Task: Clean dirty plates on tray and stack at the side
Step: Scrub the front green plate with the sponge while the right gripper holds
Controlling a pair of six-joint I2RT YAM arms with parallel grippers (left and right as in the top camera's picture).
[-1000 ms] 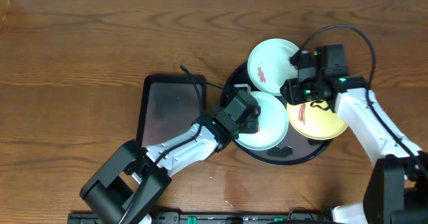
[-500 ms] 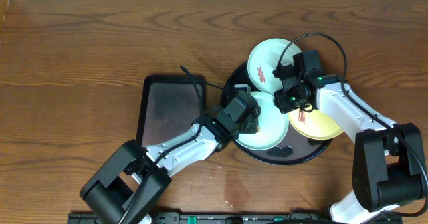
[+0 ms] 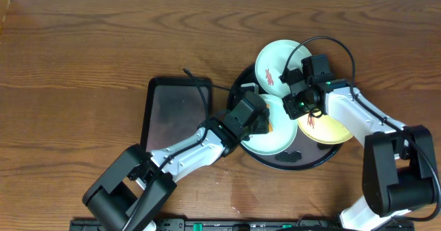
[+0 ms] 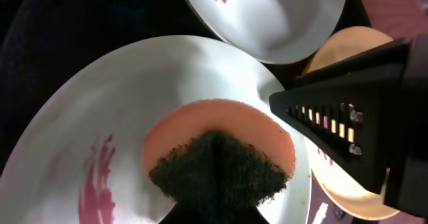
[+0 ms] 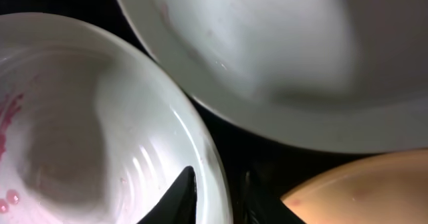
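Three plates lie overlapping on the round black tray (image 3: 293, 163). One pale-blue plate (image 3: 275, 60) is at the back with a red smear, another pale-blue plate (image 3: 279, 138) is in the middle, and a yellow plate (image 3: 331, 126) is at the right. My left gripper (image 3: 260, 126) is shut on an orange and dark-green sponge (image 4: 217, 158), pressed onto the middle plate (image 4: 100, 110) beside a red smear (image 4: 93, 184). My right gripper (image 3: 298, 105) straddles that plate's right rim (image 5: 215, 200). One finger (image 5: 179, 196) is inside and the other outside, with a slim dark gap at the outer one.
A smaller black rectangular tray (image 3: 176, 114) lies left of the round tray, with a black cable (image 3: 200, 81) across its far corner. Brown wooden table (image 3: 83, 58) stretches to the left and back. In the left wrist view the right gripper's black body (image 4: 361, 110) looms over the yellow plate (image 4: 341, 190).
My right gripper moved down to the middle plate's rim, and its jaws narrowed around it. The left gripper with the sponge stayed in place on the plate.
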